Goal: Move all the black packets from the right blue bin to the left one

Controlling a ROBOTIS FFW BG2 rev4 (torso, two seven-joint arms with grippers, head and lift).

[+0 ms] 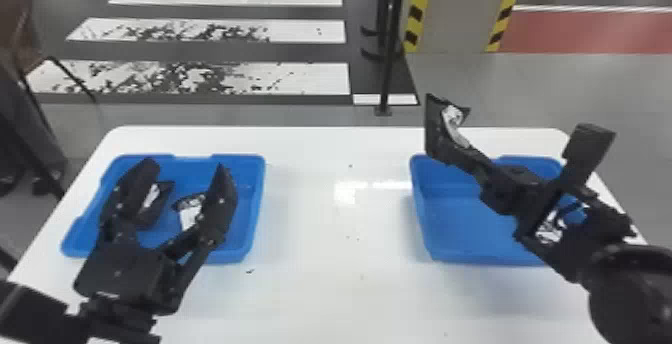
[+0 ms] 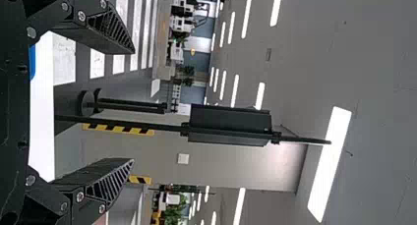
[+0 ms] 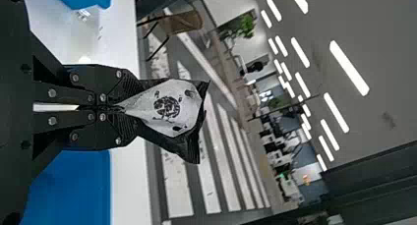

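The right gripper (image 1: 442, 144) had its jaws narrow, clamped on a black packet (image 3: 169, 106) with a pale, dark-printed patch (a rumpled little thing, wider out past the fingertips than where they pinched it). In the right wrist view the two fingers lay side by side at the packet's narrowed end, and the rest of it stuck out beyond them. The head view showed that packet raised over the far inner corner of the right blue bin (image 1: 467, 255), clear of the bin itself, with the far edge of the white table (image 1: 345, 288) behind it. The left gripper (image 1: 185, 167) had its jaws spread wide, one finger well apart from the other, above the left blue bin (image 1: 254, 208). Two more black packets with white patches lay in that left bin: one (image 1: 152, 197) partly covered by a finger, the other (image 1: 189, 209) between the two fingers as the head view looked down on them. Amid the dark parts of the right arm, over the right bin, there was a whitish, patterned patch (image 1: 551, 228); it might have been another packet seen through the frame, though the view was too cluttered to be sure. Both bins sat on the tabletop, well apart, with bare white surface between. Past the table stood a thin black post (image 1: 387, 68), and near it a grey column (image 1: 457, 10) edged in yellow and black stripes.
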